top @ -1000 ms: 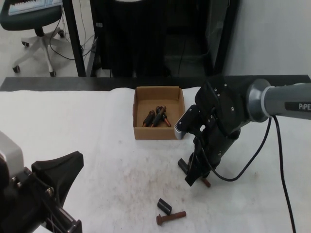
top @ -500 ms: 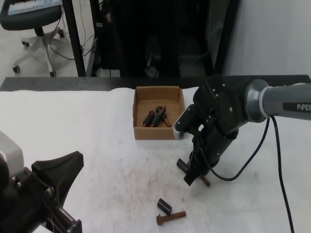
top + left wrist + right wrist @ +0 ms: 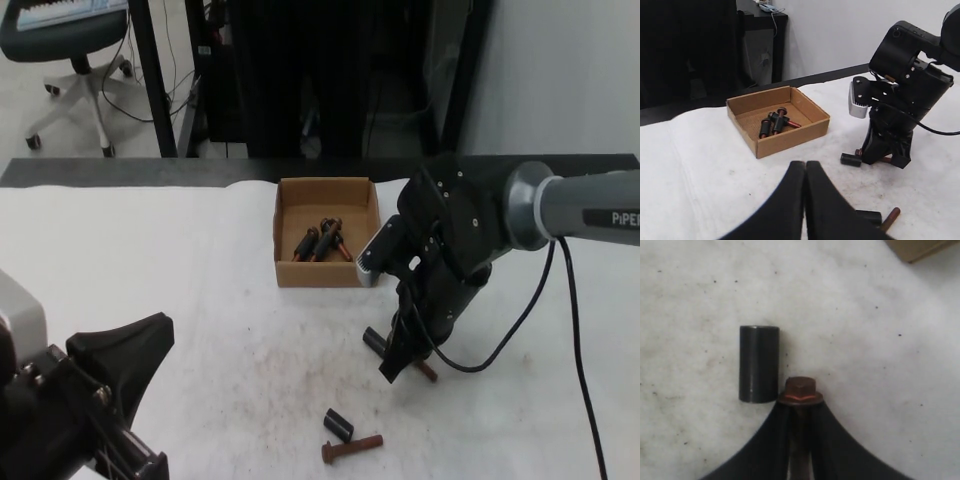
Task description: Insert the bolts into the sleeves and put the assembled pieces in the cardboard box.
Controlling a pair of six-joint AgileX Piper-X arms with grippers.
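High view: the cardboard box point(image 3: 325, 274) stands at the far middle of the white-covered bench point(image 3: 180, 260), with several assembled pieces point(image 3: 322, 241) lying inside it. Just right of the box and nearer, the right gripper point(image 3: 403, 362) points down at the bench, its fingers clenched on a bolt point(image 3: 425, 374). A sleeve point(image 3: 374, 340) lies just to the left of it. Nearer still, a second sleeve point(image 3: 338, 424) and a second bolt point(image 3: 352, 447) lie close together, apart from the right gripper. Left wrist view: the left gripper point(image 3: 806, 172) has its fingers pressed together with nothing between them, on the near side of the box. Right wrist view: the right gripper's fingers grasp the bolt by its shank, and the hexagonal head protrudes beyond the fingertips. The sleeve lies on its side just beside that head.
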